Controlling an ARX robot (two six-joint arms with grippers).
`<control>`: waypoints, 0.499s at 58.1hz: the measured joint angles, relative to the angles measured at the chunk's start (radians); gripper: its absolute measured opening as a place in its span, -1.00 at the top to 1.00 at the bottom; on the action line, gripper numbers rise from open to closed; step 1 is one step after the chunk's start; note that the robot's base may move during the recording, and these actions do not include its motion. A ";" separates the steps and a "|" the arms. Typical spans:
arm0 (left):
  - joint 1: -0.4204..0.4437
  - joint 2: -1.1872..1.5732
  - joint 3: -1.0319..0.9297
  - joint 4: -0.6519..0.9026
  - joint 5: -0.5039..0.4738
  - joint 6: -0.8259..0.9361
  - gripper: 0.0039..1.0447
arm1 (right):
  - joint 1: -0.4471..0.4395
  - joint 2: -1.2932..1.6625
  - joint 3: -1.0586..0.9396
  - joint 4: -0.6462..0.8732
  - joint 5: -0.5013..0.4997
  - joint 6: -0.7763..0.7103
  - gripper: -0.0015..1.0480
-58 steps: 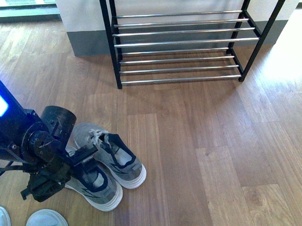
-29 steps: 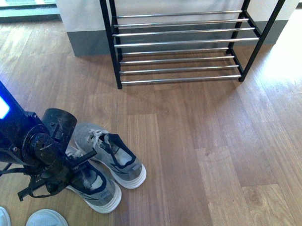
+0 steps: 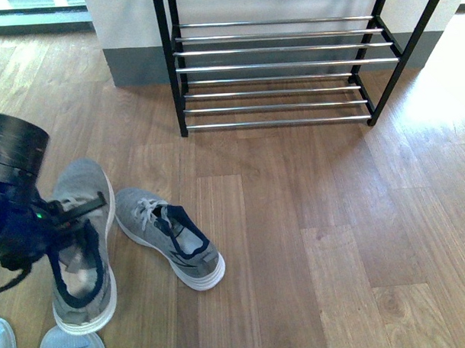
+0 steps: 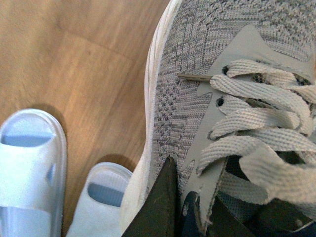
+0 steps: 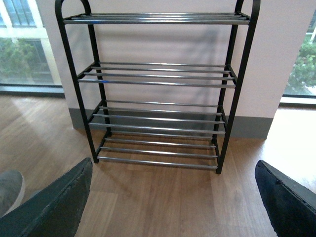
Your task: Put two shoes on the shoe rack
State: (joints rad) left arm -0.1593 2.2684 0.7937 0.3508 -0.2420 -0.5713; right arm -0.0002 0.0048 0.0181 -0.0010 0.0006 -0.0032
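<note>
My left gripper (image 3: 66, 225) is shut on the collar of one grey knit shoe (image 3: 84, 259) and holds it off the floor, toe pointing away. In the left wrist view the dark fingers (image 4: 162, 205) pinch the shoe (image 4: 197, 94) at its tongue, beside the laces. The second shoe (image 3: 170, 236) lies on the wooden floor just right of the held one. The black shoe rack (image 3: 274, 64) with silver rods stands against the wall ahead. My right gripper (image 5: 173, 212) is open and faces the shoe rack (image 5: 158, 103), with nothing between its fingers.
Two pale blue slippers (image 3: 66, 344) lie at the near left, under the lifted shoe, and also appear as slippers (image 4: 29, 163) in the left wrist view. A grey shoe toe (image 5: 10, 190) peeks in at the edge of the right wrist view. Wooden floor (image 3: 310, 217) stretches between shoes and rack.
The left gripper closed on the nearer shoe and lifted it up and leftward off the floor. The other shoe stayed in place.
</note>
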 joint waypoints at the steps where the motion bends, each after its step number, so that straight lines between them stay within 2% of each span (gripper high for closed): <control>1: 0.001 -0.019 -0.013 0.003 -0.007 0.008 0.98 | 0.000 0.000 0.000 0.000 0.000 0.000 -0.82; 13: 0.031 -0.432 -0.229 0.031 -0.079 0.172 0.98 | 0.000 0.000 0.000 0.000 0.000 0.000 -0.82; 20: 0.061 -0.723 -0.347 0.031 -0.159 0.318 0.98 | 0.000 0.000 0.000 0.000 0.000 0.000 -0.82; 29: 0.074 -1.043 -0.456 -0.065 -0.205 0.438 0.98 | 0.000 0.000 0.000 0.000 0.000 0.000 -0.82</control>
State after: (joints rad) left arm -0.0849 1.2255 0.3374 0.2859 -0.4469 -0.1337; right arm -0.0002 0.0048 0.0181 -0.0010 0.0006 -0.0032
